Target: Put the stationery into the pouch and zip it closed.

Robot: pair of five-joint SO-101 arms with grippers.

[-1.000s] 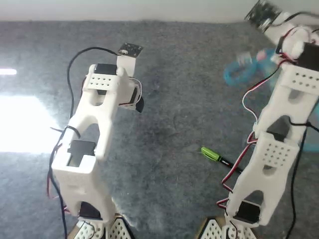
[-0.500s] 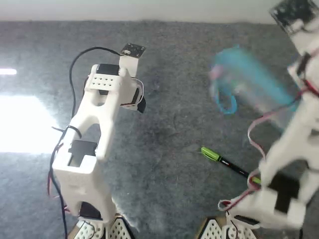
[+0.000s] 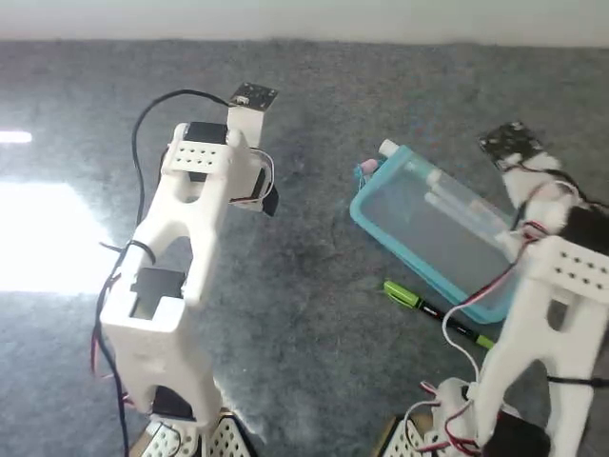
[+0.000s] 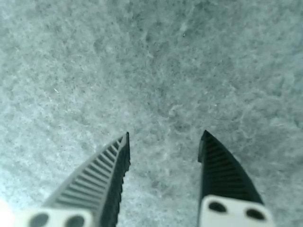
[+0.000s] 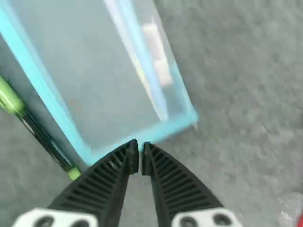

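Observation:
A clear pouch (image 3: 428,228) with blue trim lies on the grey carpet, holding white stick-like stationery (image 3: 455,198). In the right wrist view my right gripper (image 5: 138,147) is shut, its tips above the blue edge of the pouch (image 5: 94,80). A green and black pen (image 3: 419,303) lies on the carpet against the pouch's near side, and also shows beside the pouch as the pen (image 5: 12,101). My left gripper (image 4: 163,142) hangs open over bare carpet, nothing between its fingers; in the high view the left gripper (image 3: 264,197) is left of the pouch.
The grey carpet (image 3: 314,95) stretches between the two arms and toward the far wall. A bright glare patch (image 3: 38,238) lies at the left. Red and white wires (image 3: 476,295) hang from the right arm over the pen.
The right arm has swung the pouch from the air at the far right down onto the carpet beside the green pen. The left arm has stayed put.

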